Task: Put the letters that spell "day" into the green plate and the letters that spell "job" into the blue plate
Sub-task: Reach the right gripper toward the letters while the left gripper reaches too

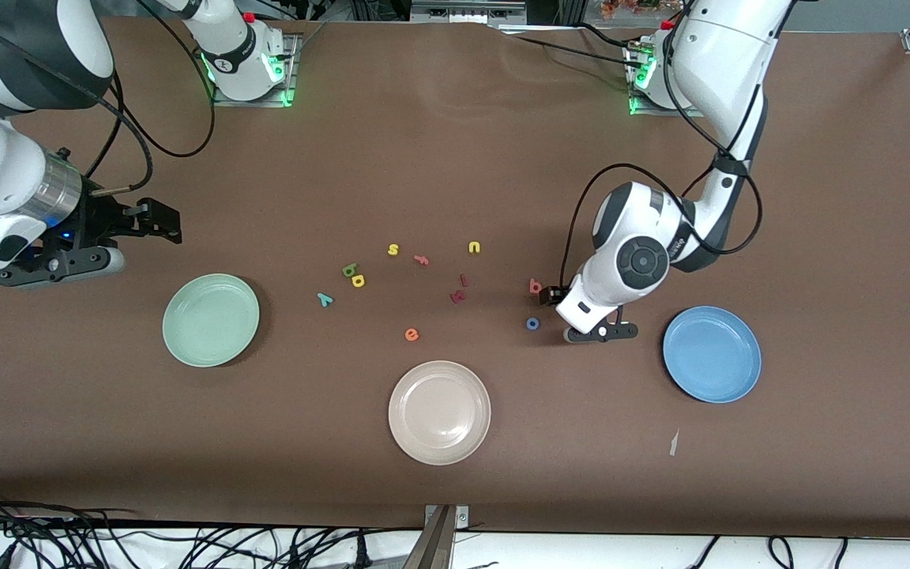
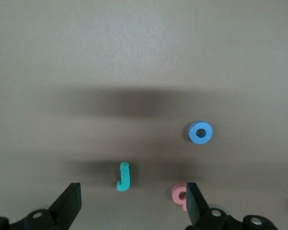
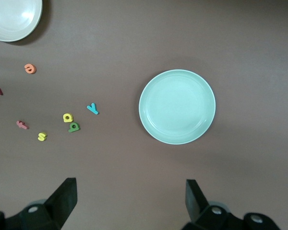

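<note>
beige plate (image 1: 439, 412): nearest the front camera, mid-table, nothing in it; not part of either word
blue plate (image 1: 712, 353): toward the left arm's end, no letters in it yet
green plate (image 1: 211, 319): toward the right arm's end, also without letters
"o" (image 1: 532, 323): blue ring flat on the table, between beige plate and left gripper, well apart from blue plate
left gripper (image 1: 556, 297): low over the "job" cluster, fingers spread wide, holding nothing; wrist view has the teal "j" (image 2: 124, 176) lying between the fingers, not gripped
"b" (image 1: 535, 286): salmon, just beside one left fingertip, a little farther from the camera than "o"
"y" (image 1: 325, 299): teal, on the table between green plate and the main scatter
"a" (image 1: 358, 280), "d" (image 1: 349, 270): yellow and olive-green, touching or nearly so, slightly farther than "y"
distractors: orange "e" (image 1: 411, 334), dark red letters (image 1: 459, 291), yellow "s" (image 1: 393, 250), yellow "u" (image 1: 474, 247)
right gripper (image 1: 151, 220): waiting, raised above the table near the green plate at its own end, fingers released, empty
risk 1: descending fingertip may clip "b" and shove it, since it sits so close to the finger
risk 2: thin flat "j" may slip or tip out on closing, if the fingers land off its stem
risk 3: "a" and "d" so close, likely to get pinched together or knocked when the right gripper goes for one
</note>
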### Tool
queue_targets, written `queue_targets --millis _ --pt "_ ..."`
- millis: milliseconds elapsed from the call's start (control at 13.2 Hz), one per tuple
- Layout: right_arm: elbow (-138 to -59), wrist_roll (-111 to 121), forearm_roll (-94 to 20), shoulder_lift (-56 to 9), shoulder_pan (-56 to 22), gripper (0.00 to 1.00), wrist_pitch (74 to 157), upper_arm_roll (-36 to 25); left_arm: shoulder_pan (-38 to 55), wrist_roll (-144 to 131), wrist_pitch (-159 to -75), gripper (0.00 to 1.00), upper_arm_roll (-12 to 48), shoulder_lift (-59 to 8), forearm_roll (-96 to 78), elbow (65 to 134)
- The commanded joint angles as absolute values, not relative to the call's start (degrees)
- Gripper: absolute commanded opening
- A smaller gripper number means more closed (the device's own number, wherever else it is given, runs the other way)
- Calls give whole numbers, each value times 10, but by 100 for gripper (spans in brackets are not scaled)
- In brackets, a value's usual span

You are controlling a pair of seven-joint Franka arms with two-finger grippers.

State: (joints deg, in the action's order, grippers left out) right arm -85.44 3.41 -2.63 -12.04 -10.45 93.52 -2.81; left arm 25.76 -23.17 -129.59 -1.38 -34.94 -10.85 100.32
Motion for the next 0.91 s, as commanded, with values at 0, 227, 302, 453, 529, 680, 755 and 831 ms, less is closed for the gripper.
queue_targets --millis 0,227,302,453,529,680,755,831 --pt "-853 45 -28 -119 -104 100 936 -27 265 -225 -1339 96 -19 -320 -120 1065" --pt "-853 38 -27 -126 -108 100 937 -26 266 -217 -1347 96 -19 -324 -120 1077" --pt "-853 38 -27 -127 -108 100 937 -25 267 -218 -1347 95 -19 -324 -120 1082" --pt "-853 38 -29 -127 -107 100 938 -25 268 -216 -1348 92 -19 -323 -120 1096" --pt "-853 37 -30 -133 -107 100 942 -25 268 -216 -1348 92 -12 -324 -120 1099" --pt "-853 43 -33 -148 -115 100 975 -25 269 -216 -1362 89 -9 -324 -120 1109" --pt "-854 45 -36 -160 -114 100 1007 -20 269 -217 -1376 88 -8 -324 -120 1119" --pt "-856 46 -36 -171 -109 100 1034 4 271 -217 -1384 86 -8 -326 -120 1123"
